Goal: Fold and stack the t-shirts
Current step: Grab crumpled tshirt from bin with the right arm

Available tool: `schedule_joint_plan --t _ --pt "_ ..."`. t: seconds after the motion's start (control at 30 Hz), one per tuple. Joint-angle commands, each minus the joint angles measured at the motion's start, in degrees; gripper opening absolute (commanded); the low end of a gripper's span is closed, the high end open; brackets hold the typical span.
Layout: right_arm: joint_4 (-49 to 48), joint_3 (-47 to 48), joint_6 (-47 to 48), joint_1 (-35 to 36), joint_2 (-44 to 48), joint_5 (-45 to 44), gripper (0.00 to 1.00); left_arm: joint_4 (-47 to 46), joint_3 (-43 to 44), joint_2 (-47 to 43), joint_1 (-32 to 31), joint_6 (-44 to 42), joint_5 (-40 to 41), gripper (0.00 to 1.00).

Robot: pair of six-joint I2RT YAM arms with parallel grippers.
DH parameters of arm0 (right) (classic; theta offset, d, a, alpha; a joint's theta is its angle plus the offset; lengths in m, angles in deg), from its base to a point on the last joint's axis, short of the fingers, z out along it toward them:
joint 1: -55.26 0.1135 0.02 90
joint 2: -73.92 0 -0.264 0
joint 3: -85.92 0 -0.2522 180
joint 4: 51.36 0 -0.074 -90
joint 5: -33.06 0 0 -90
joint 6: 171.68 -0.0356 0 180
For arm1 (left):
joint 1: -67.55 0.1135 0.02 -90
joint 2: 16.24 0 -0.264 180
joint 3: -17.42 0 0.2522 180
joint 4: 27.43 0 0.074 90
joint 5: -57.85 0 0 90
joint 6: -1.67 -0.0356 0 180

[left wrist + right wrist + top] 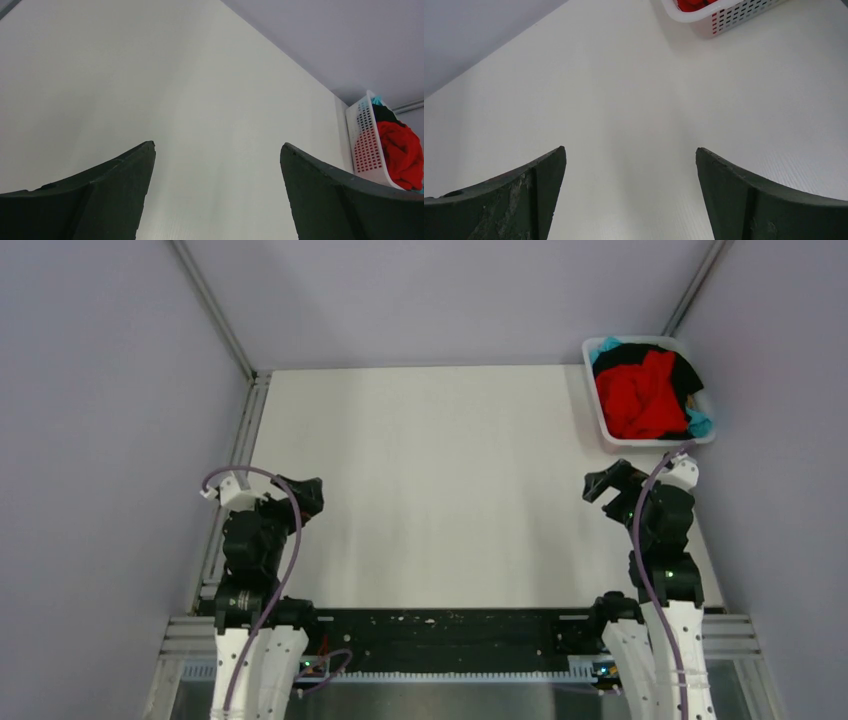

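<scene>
t-shirts [648, 392]: lying heaped in tub [596, 395], table [430, 490] far-right corner, awaiting pickup
left end effector [300, 496]: hanging wide, empty
right end effector [610, 483]: hanging wide, empty, nearer tub

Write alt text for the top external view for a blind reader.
A white tub at the far right corner of the table holds a crumpled red t-shirt on top of a black t-shirt and a teal t-shirt. Two robot arms sit at the near edge, left gripper and right gripper both open and empty.
</scene>
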Motion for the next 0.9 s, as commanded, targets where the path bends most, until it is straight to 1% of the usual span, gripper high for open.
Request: schedule_joint_plan --t 0.0,0.1,0.2,0.23,0.3,0.47,0.53,0.6,0.77,0.87 --pt "-2.7 1.6 -0.5 0.3 -1.7 0.5 0.99 -4.5 0.9 1.5 0.2 0.3 -2.0 0.99" --pt "-5.6 1.7 0.8 0.3 -2.4 0.1 0.99 -8.5 -0.3 2.9 0.2 1.3 -2.2 0.99" --pt "-9.1 3.8 0.0 0.3 -5.3 -7.6 0.99 -11.6 -0.3 5.8 0.2 2.1 -2.4 0.99" --pt "-9.7 5.7 0.5 0.3 -7.5 -9.0 0.99 -12.6 -0.2 6.9 0.2 2.0 -4.1 0.99" --pt "-9.6 10.3 2.5 0.3 -13.4 -10.1 0.99 -13.9 -0.2 9.0 0.2 2.0 -4.7 0.99" --pt "-5.4 25.7 6.6 0.0 -35.0 -15.7 0.99 -14.2 0.5 14.0 0.2 1.3 -3.4 0.99" --pt "-3.8 33.3 9.2 -0.2 -42.1 -17.5 0.99 -14.3 0.7 15.4 0.2 0.6 -0.9 0.99" --pt "-3.4 38.4 12.6 -0.6 -48.3 -18.5 0.99 -14.4 0.8 16.5 0.2 0.3 0.0 0.99" --pt "-2.5 49.8 18.7 -1.7 -62.3 -13.5 0.99 -15.5 0.3 18.9 0.2 -0.5 0.8 0.99" --pt "-2.1 55.3 19.4 -2.3 -69.4 -15.1 0.99 -15.9 0.0 20.3 0.2 -1.1 1.4 0.99"
